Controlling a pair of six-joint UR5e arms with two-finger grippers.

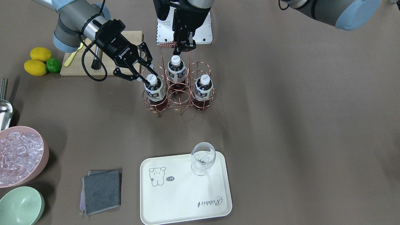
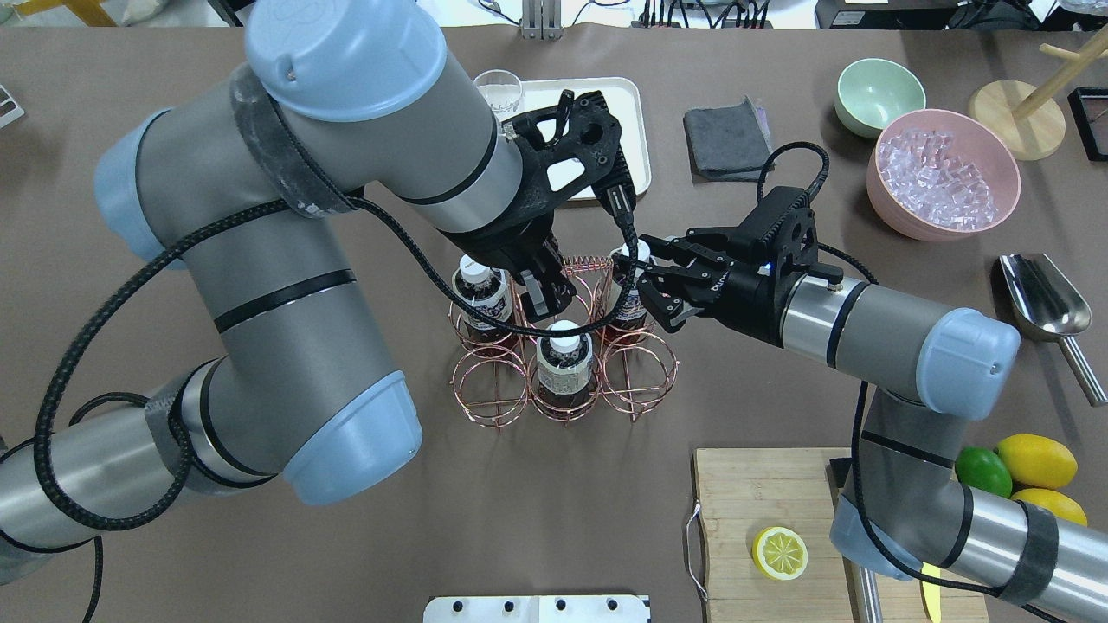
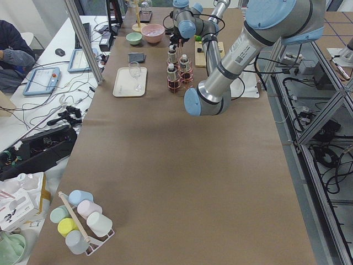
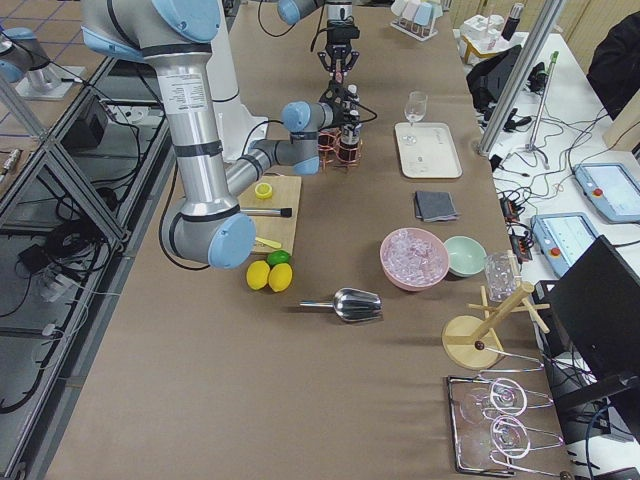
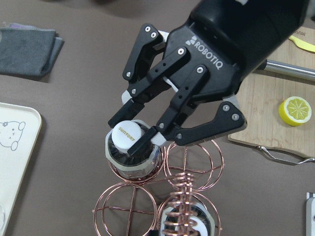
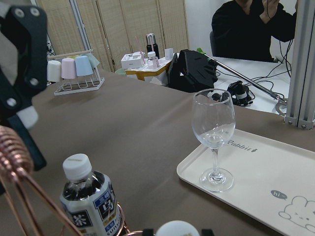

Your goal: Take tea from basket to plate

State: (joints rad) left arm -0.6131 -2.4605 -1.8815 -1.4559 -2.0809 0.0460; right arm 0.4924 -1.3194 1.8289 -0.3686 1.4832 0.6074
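Note:
The copper wire basket [image 1: 179, 104] stands mid-table with three tea bottles in its cells. My right gripper [image 1: 150, 76] is shut on the white cap of one tea bottle [image 1: 154, 90], which sits in its cell. The left wrist view shows the right gripper [image 5: 130, 132] with a finger on each side of that cap. My left gripper [image 1: 182, 47] is shut on the basket's coil handle [image 1: 168, 44]. The other two bottles [image 1: 176, 72] [image 1: 203, 89] stand free. The cream plate [image 1: 187, 200] lies at the front and carries a stemmed glass [image 1: 203, 157].
A grey cloth [image 1: 101, 190], a mint-green bowl [image 1: 20, 206] and a pink bowl of ice [image 1: 18, 156] lie beside the plate. A metal scoop [image 1: 4, 109], lemons and a lime [image 1: 53, 65] and a wooden cutting board [image 1: 131, 37] are near my right arm.

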